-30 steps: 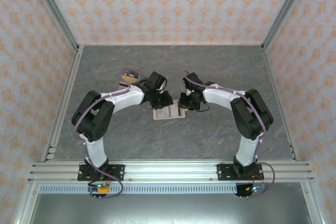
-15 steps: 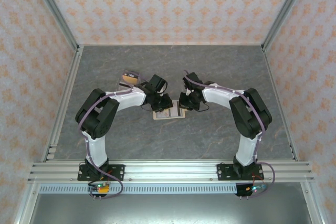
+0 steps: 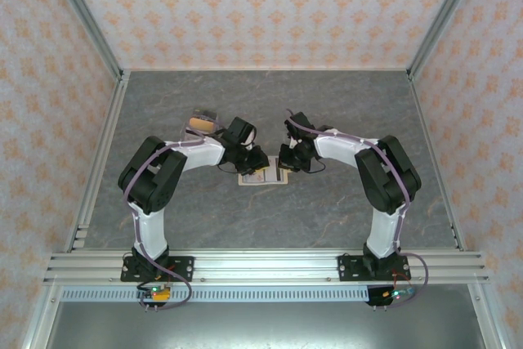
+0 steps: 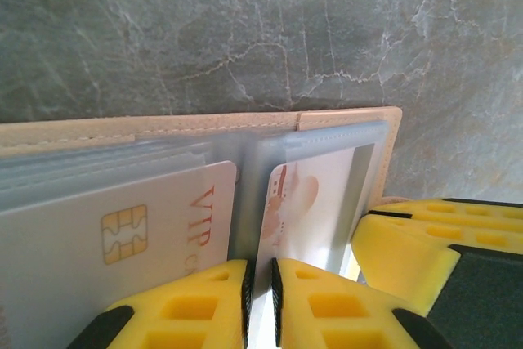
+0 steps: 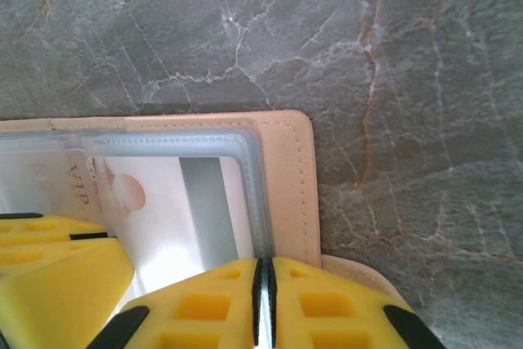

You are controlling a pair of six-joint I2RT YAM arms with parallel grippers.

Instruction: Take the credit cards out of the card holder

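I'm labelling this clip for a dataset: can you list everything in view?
holder: one, beige with clear pockets, lying open mid-table between the grippers
VIP card: one, grey-white with a gold chip, in a holder pocket
printed card: one, white with pink print, in the neighbouring pocket
card pile: one small pile, tan and grey, on the table behind the left arm; number of cards unclear
table: one, grey marbled
walls: three, peach patterned, around the table
left gripper: yellow fingers, shut on a holder pocket edge
right gripper: yellow fingers, shut on the holder's pocket edge
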